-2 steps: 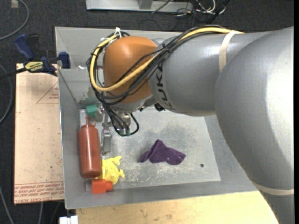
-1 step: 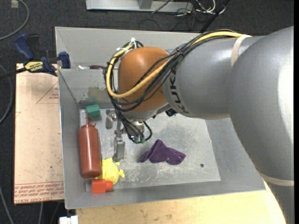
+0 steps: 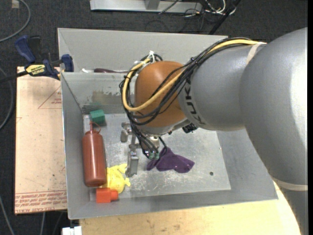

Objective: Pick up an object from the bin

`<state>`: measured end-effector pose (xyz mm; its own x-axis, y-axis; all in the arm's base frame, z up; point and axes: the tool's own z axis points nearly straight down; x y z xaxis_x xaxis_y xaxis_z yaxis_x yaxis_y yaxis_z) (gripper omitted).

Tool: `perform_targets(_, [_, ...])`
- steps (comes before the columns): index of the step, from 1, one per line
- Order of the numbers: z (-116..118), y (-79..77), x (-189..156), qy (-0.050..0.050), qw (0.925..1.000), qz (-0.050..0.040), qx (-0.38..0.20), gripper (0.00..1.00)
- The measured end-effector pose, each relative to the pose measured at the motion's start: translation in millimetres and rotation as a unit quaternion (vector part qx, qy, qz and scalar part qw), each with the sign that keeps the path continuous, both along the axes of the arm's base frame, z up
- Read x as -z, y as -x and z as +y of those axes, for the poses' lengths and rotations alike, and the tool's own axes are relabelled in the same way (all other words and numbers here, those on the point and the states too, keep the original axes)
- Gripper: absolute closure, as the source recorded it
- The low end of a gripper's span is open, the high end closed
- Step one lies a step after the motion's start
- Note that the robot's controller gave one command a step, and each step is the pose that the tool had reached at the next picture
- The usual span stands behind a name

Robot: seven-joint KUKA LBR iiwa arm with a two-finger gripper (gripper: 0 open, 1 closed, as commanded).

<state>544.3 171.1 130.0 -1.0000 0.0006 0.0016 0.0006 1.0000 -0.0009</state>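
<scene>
A large grey robot arm (image 3: 244,87) reaches in from the right and covers much of the upper right of the scene. Beneath it sits a grey metal bin (image 3: 205,148) with sloping walls. A rounded orange cover (image 3: 159,94), wrapped in yellow and black cables, sits on the arm's wrist above the middle of the bin.

A tall red-brown bottle (image 3: 93,155) lies along the bin's left wall. A floppy purple piece (image 3: 175,163) lies flat near the middle of the floor. A crumpled yellow thing (image 3: 116,177) lies just beside the bottle's lower end.

The gripper (image 3: 143,161) hangs low between the yellow thing and the purple piece. Its claw is released, with bare floor between the fingers (image 3: 132,163). One finger is close to the yellow thing and the other is further back, over bare floor.

A small green block (image 3: 98,115) sits at the bottle's top. A small orange block (image 3: 105,196) sits at the front left corner.
</scene>
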Motion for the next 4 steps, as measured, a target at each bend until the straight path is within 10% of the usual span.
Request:
perform_targets(1, [-18.3, 5.8, -15.2, -0.002, 0.9939, 0.0010, 0.111, 0.00])
perform_targets(2, [-62.5, -20.5, -11.1, 0.000, 0.9994, -0.0009, -0.036, 1.00])
perform_targets(3, [-62.1, -20.5, -11.1, -0.001, 0.9994, -0.0007, -0.036, 0.00])
perform_targets(4, [-62.1, -20.5, -11.1, -0.001, 0.9994, -0.0007, -0.036, 0.00])
